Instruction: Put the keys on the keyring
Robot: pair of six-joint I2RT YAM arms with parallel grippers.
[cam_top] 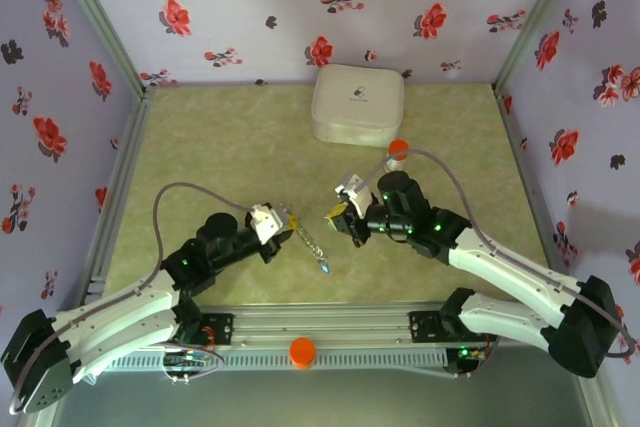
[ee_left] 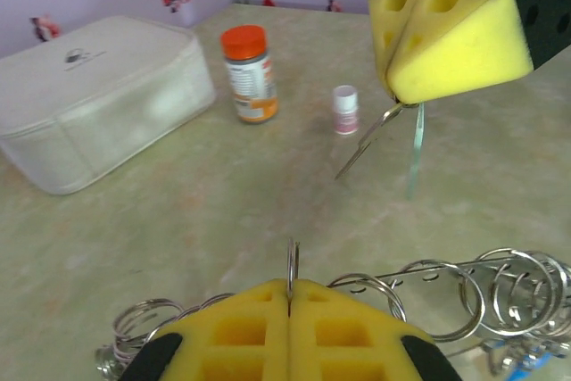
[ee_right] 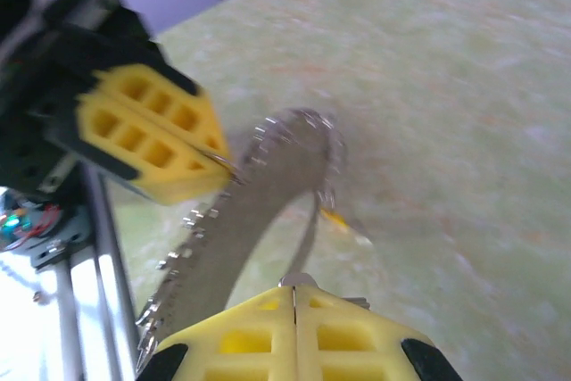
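Looking down from above, the left gripper [cam_top: 280,215] and right gripper [cam_top: 336,213] face each other, both shut. The keyring [cam_top: 308,239] trails from the left tips toward the bases, with a blue key [cam_top: 326,269] at its end. From the left wrist, the closed pads clamp one loop of the keyring, and the right gripper ahead pinches a thin silvery piece [ee_left: 375,136]. From the right wrist, the hoop curves just ahead of the shut pads, with a yellow key [ee_right: 343,225] beside it.
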